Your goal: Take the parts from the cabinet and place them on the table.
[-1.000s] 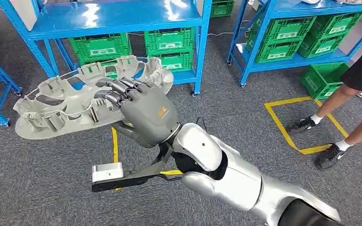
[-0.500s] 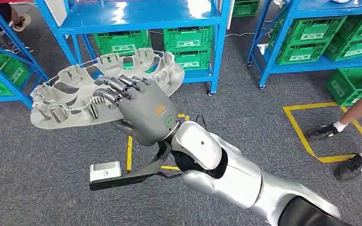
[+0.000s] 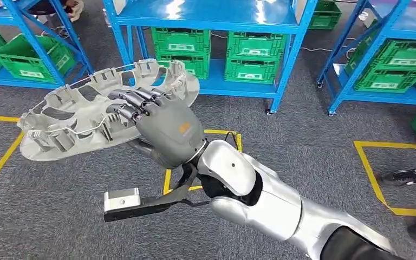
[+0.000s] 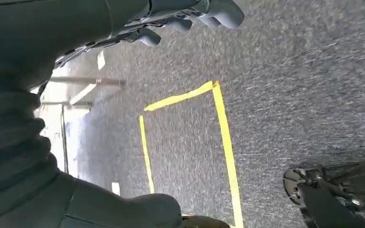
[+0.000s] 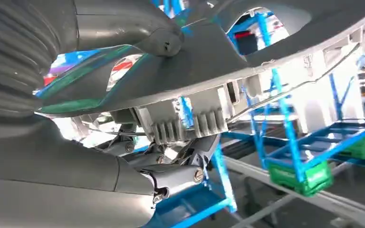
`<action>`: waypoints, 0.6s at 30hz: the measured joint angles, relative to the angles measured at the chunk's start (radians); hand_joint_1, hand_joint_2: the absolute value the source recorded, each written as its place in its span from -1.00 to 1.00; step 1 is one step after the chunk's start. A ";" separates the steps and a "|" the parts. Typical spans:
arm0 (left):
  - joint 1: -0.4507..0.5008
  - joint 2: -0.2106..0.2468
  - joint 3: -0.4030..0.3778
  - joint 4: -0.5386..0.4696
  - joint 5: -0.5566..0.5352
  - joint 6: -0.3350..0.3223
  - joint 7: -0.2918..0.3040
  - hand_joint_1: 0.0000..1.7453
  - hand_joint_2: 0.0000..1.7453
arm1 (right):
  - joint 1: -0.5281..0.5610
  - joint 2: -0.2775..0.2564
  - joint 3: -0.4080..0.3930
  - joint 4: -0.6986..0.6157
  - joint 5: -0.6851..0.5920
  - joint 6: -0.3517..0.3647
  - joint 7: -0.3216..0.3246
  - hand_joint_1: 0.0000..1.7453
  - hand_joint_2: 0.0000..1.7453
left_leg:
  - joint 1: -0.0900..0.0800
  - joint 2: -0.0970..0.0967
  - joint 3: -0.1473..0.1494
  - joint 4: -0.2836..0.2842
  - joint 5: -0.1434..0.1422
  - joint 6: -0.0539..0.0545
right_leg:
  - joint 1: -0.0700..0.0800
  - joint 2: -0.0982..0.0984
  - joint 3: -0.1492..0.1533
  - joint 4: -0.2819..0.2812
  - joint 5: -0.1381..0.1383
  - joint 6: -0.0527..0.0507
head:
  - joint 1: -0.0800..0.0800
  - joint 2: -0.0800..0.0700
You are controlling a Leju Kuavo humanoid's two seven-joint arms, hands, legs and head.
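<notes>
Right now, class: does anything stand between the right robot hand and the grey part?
Nothing visible does. The right robot hand already grips the grey part, fingers over its ribbed top face and thumb underneath.

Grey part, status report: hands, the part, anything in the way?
Right hand grips the grey part, carried above carpet. Left hand holds nothing, fingers open. Blue shelving ahead; person's shoe off right.

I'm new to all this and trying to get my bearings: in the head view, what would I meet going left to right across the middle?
Grey part → right robot hand → silver arm → yellow floor square → a person's shoe.
</notes>
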 joint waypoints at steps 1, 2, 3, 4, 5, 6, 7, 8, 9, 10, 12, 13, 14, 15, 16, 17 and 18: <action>0.000 0.000 0.000 0.000 -0.001 0.000 0.000 -1.00 1.00 | 0.000 -0.001 0.000 0.000 0.001 0.001 0.002 1.00 1.00 | 0.000 -0.015 -0.004 0.003 0.002 -0.002 | -0.001 0.002 0.032 -0.055 0.034 -0.003 | 0.000 0.000; 0.000 0.000 0.000 0.000 -0.003 -0.001 0.000 -1.00 1.00 | 0.000 -0.002 0.000 0.000 0.001 0.003 0.003 1.00 1.00 | 0.001 -0.030 -0.006 0.005 0.004 -0.005 | -0.002 0.009 0.081 -0.141 0.076 -0.007 | 0.000 0.000; -0.001 -0.001 0.000 0.000 -0.004 -0.002 0.000 -1.00 1.00 | -0.001 -0.002 0.000 0.000 0.002 0.003 0.002 1.00 1.00 | 0.001 -0.042 -0.008 0.008 0.006 -0.008 | -0.003 0.028 0.133 -0.236 0.113 -0.011 | 0.000 0.000; -0.001 -0.002 0.000 0.000 -0.006 -0.002 0.000 -1.00 1.00 | -0.002 -0.002 0.000 0.000 0.002 0.003 0.001 1.00 1.00 | 0.004 -0.052 -0.013 0.010 0.009 -0.012 | -0.007 0.085 0.162 -0.297 0.104 -0.017 | 0.000 0.000; -0.004 -0.001 0.000 0.000 -0.008 -0.002 0.000 -1.00 1.00 | -0.002 -0.002 0.000 0.000 0.003 0.003 0.000 1.00 1.00 | -0.002 -0.063 -0.021 0.015 0.012 -0.022 | -0.006 0.093 0.160 -0.305 0.111 -0.013 | -0.001 0.000; -0.003 -0.001 0.000 0.000 -0.009 -0.002 0.000 -1.00 1.00 | -0.003 -0.002 0.000 -0.001 0.003 0.003 0.000 1.00 1.00 | 0.003 -0.070 -0.026 0.010 0.019 -0.031 | -0.002 0.075 0.155 -0.302 0.114 -0.016 | -0.001 0.000; -0.002 -0.001 0.000 0.000 -0.009 -0.002 0.000 -1.00 1.00 | -0.003 -0.002 0.000 -0.001 0.004 0.003 0.000 1.00 1.00 | 0.007 -0.079 -0.028 0.004 0.024 -0.039 | 0.004 0.071 0.154 -0.301 0.116 -0.022 | -0.002 0.000; 0.000 -0.001 0.000 0.000 -0.009 -0.003 0.000 -1.00 1.00 | -0.003 -0.002 0.000 -0.001 0.004 0.003 0.000 1.00 1.00 | 0.008 -0.089 -0.029 -0.003 0.029 -0.047 | 0.005 0.061 0.155 -0.303 0.120 -0.029 | -0.002 0.000; 0.000 0.002 0.000 0.000 -0.009 -0.003 0.001 -1.00 1.00 | -0.004 -0.002 0.000 -0.001 0.005 0.004 0.000 1.00 1.00 | 0.008 -0.089 -0.036 0.001 0.030 -0.050 | -0.006 0.041 0.156 -0.315 0.128 -0.038 | -0.002 0.000; 0.001 0.002 0.000 0.000 -0.009 -0.003 0.002 -1.00 1.00 | -0.003 -0.002 0.000 -0.001 0.006 0.007 0.002 1.00 1.00 | -0.001 -0.031 -0.046 0.023 0.012 -0.050 | -0.005 0.029 0.157 -0.317 0.132 -0.045 | -0.008 0.000; -0.004 0.001 0.000 0.000 -0.009 -0.004 0.007 -1.00 1.00 | -0.003 -0.002 0.000 -0.003 0.009 0.009 0.002 1.00 1.00 | -0.001 0.030 -0.105 0.158 -0.071 -0.057 | -0.002 0.001 0.150 -0.317 0.134 -0.053 | -0.016 0.000; -0.005 0.001 0.000 0.000 -0.009 -0.004 0.011 -1.00 1.00 | -0.001 -0.002 0.000 -0.003 0.011 0.010 0.000 1.00 1.00 | -0.001 0.039 -0.140 0.243 -0.110 -0.060 | 0.001 -0.015 0.147 -0.317 0.135 -0.054 | -0.016 0.000; -0.005 0.001 0.000 0.000 -0.009 -0.004 0.012 -1.00 1.00 | -0.001 -0.002 0.000 -0.003 0.012 0.010 0.000 1.00 1.00 | -0.001 0.042 -0.161 0.301 -0.130 -0.061 | 0.002 -0.030 0.145 -0.317 0.136 -0.055 | -0.016 0.000; -0.003 0.001 0.000 0.001 -0.009 -0.004 0.013 -1.00 1.00 | 0.000 -0.002 0.001 -0.003 0.012 0.010 0.000 1.00 1.00 | -0.001 0.043 -0.160 0.312 -0.128 -0.061 | 0.003 -0.044 0.143 -0.316 0.137 -0.056 | -0.016 0.000; -0.003 0.001 0.000 0.001 -0.009 -0.004 0.016 -1.00 1.00 | 0.000 -0.002 0.001 -0.003 0.012 0.011 0.001 1.00 1.00 | -0.001 0.045 -0.132 0.275 -0.105 -0.060 | 0.004 -0.058 0.143 -0.315 0.137 -0.055 | -0.016 0.000; -0.002 0.001 0.000 0.001 -0.009 -0.004 0.015 -1.00 1.00 | -0.001 -0.002 0.001 -0.003 0.012 0.011 0.001 1.00 1.00 | -0.002 0.051 -0.078 0.190 -0.066 -0.056 | 0.005 -0.073 0.143 -0.314 0.137 -0.055 | -0.016 0.000; -0.003 0.002 0.000 0.000 -0.009 -0.004 0.015 -1.00 1.00 | -0.001 -0.002 0.001 -0.003 0.012 0.012 0.001 1.00 1.00 | -0.003 0.069 -0.019 0.094 -0.032 -0.051 | 0.006 -0.085 0.143 -0.312 0.137 -0.054 | -0.016 0.000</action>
